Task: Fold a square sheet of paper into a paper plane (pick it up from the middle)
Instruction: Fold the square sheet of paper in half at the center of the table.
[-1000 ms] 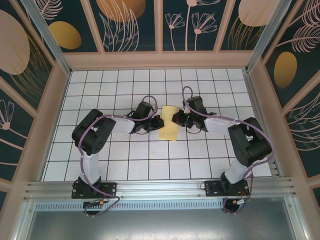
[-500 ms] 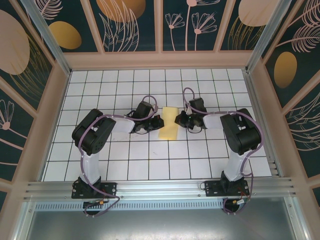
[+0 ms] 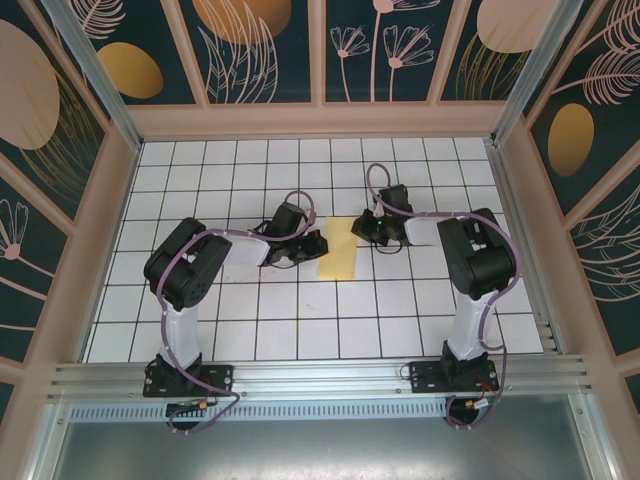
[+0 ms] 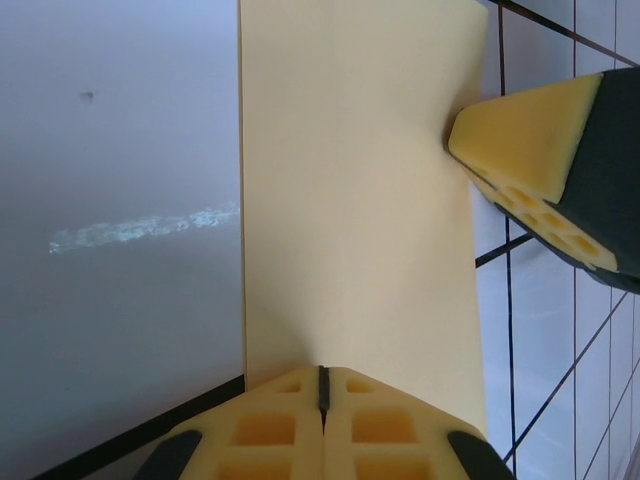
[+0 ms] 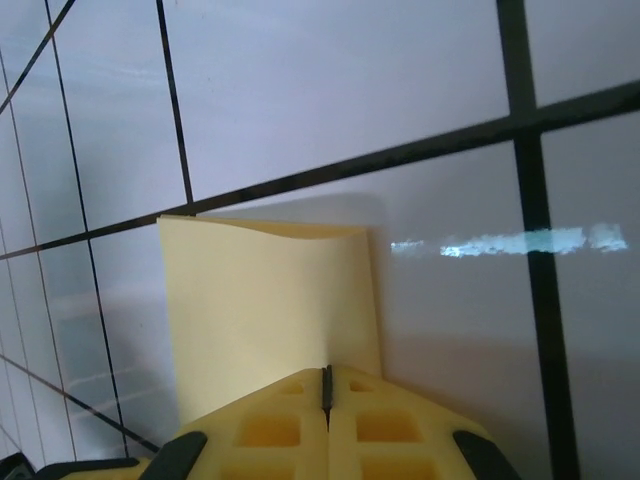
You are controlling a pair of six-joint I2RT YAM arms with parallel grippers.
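The square sheet of paper [image 3: 338,256] is lying just above the centre of the overhead view, already doubled into a narrow upright strip flat on the white gridded table [image 3: 250,320]. The left gripper [image 3: 314,246] is coming at its left long edge with the fingers closed together, and the right gripper [image 3: 358,228] is sitting at the strip's upper right corner, also closed. From the wrist views both closed tips seem to be bearing down on the paper, not pinching it, though the contact itself is hidden under the foam pads. The step looks like setting a crease. To do it well, one tip should be pinning the strip while the other is sliding along the folded edge with light, even pressure (thin paper like this buckles and skids easily on smooth tiles), and the long edges should be staying parallel to the grid lines. As for containers, the paper is resting directly on the tiles, with nothing holding it.
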